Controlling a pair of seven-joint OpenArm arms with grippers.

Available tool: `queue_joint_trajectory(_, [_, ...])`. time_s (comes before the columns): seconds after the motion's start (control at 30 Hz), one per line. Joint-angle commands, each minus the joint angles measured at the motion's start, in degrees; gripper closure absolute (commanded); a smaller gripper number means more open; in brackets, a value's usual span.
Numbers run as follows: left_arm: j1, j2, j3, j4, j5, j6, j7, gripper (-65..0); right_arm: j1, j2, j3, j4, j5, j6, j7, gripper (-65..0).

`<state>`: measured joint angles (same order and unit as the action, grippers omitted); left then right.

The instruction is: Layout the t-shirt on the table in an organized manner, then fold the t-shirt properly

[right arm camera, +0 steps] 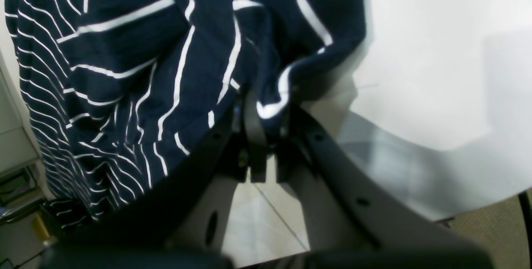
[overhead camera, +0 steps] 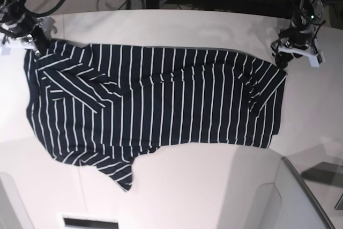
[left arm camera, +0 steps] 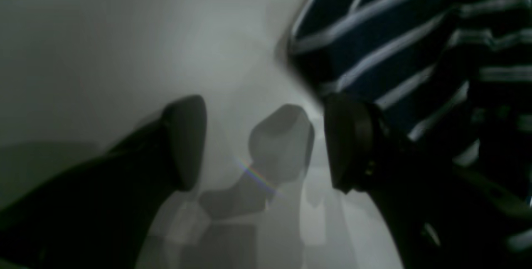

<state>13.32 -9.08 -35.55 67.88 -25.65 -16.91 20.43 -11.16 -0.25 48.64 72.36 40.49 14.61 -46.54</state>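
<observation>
While the left tool (left arm camera: 257, 144) stands with jaws parted over bare table (left arm camera: 104, 32), holding nothing, a corner of the t-shirt (overhead camera: 161, 100) just beside one finger, the cloth lies spread flat beyond to the right tool (right arm camera: 266, 132), which pinches its far corner.

Left wrist view is soft and smeared for us: the shirt (left arm camera: 399, 44) runs off the top and right edges, its stripes blurred, and the left gripper (left arm camera: 262, 140) shows only as dark, fuzzy fingers. In the right wrist view the shirt spills past the top and left edges, and its folds hide the right gripper's (right arm camera: 259, 119) fingertips. From the base view both grippers are small but readable, and the table (overhead camera: 214, 197) is cut off on every side but the top.
</observation>
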Motion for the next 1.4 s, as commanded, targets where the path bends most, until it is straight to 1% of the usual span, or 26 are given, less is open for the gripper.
queue_joint_trajectory(0.0, [-0.44, -0.54, -0.1, -0.32, -0.33, -0.28, 0.19, -43.4, -0.05, 0.65, 0.1, 0.57, -0.62, -0.15, -0.01, 0.0])
queue_joint_trajectory(0.13, [-2.64, 1.04, 0.08, -1.46, -0.42, -0.28, 0.19, -44.3, -0.05, 0.65, 0.1, 0.57, -0.62, -0.15, -0.01, 0.0])
queue_joint_trajectory(0.2, [-3.17, 1.57, 1.57, -1.55, -0.42, -0.28, 0.19, -44.3, -0.05, 0.65, 0.1, 0.57, -0.62, -0.15, -0.01, 0.0])
queue_joint_trajectory(0.33, [-3.43, 1.65, 4.12, -1.63, -0.42, -0.28, 0.1, -43.9, -0.05, 0.65, 0.1, 0.57, -0.62, -0.15, -0.01, 0.0])
queue_joint_trajectory(0.47, [-4.75, 1.83, 4.3, -3.04, -0.42, -0.28, 0.1, -43.3, -0.05, 0.73, 0.1, 0.57, -0.62, -0.15, -0.01, 0.0])
queue_joint_trajectory(0.5, [-4.93, 1.83, 4.03, -4.18, -0.42, -0.28, 0.1, -42.9, -0.05, 0.73, 0.1, 0.57, -0.62, -0.15, -0.01, 0.0])
queue_joint_trajectory(0.53, [-5.63, 1.74, 4.03, -5.15, -0.42, -0.28, 0.1, -41.1, -0.05, 0.73, 0.1, 0.57, -0.62, -0.15, -0.01, 0.0])
queue_joint_trajectory(0.57, [-6.16, 1.57, 4.03, -6.29, -0.42, -0.28, 0.1, -36.7, -0.05, 0.73, 0.1, 0.57, -0.62, -0.15, -0.01, 0.0])
queue_joint_trajectory(0.6, [-6.33, 1.39, 3.95, -7.17, -0.42, -0.28, 0.1, -30.4, -0.05, 0.73, 0.1, 0.57, -0.62, -0.15, -0.01, 0.0])
queue_joint_trajectory(0.7, [-6.42, 1.21, 3.77, -7.88, -0.33, -0.28, 0.1, 0.0, -0.05, 0.73, 0.1, 0.92, -0.62, -0.15, -0.01, 0.0])
queue_joint_trajectory(0.87, [-5.63, -0.02, 3.77, -4.01, -0.42, -0.28, 0.54, 0.0, 0.56, 0.82, 0.1, 1.09, -0.62, -0.15, -0.09, 0.0])
queue_joint_trajectory(1.03, [-3.34, -0.02, 3.77, 5.57, -0.42, -0.19, 0.63, 0.0, 3.11, 4.6, 0.1, 1.27, -0.36, -0.15, -3.35, 0.0])
queue_joint_trajectory(1.1, [-3.17, -0.02, 3.77, 8.12, -0.42, -0.1, 0.72, 0.0, 3.99, 6.27, 0.1, 3.2, -0.36, -0.15, -4.66, 0.0])
queue_joint_trajectory(1.17, [-3.17, -0.02, 3.77, 9.97, -0.42, -0.02, 0.72, 0.0, 4.43, 6.89, 0.1, 6.72, -0.36, -0.15, -6.07, 0.0])
queue_joint_trajectory(1.27, [-3.34, -0.02, 3.77, 12.08, -0.42, -0.02, 0.72, 0.0, 6.1, 6.98, 0.19, 11.47, -0.62, -0.33, -9.06, 0.0])
queue_joint_trajectory(1.3, [-3.43, -0.02, 3.77, 12.87, -0.42, -0.02, 1.07, 0.0, 6.63, 7.24, 0.19, 12.79, -0.62, -0.33, -10.2, 0.0])
queue_joint_trajectory(1.37, [-3.87, 0.07, 2.28, 14.72, -0.5, -0.02, 4.59, 0.0, 8.21, 7.94, 0.19, 13.93, -0.62, -0.41, -12.58, 0.0])
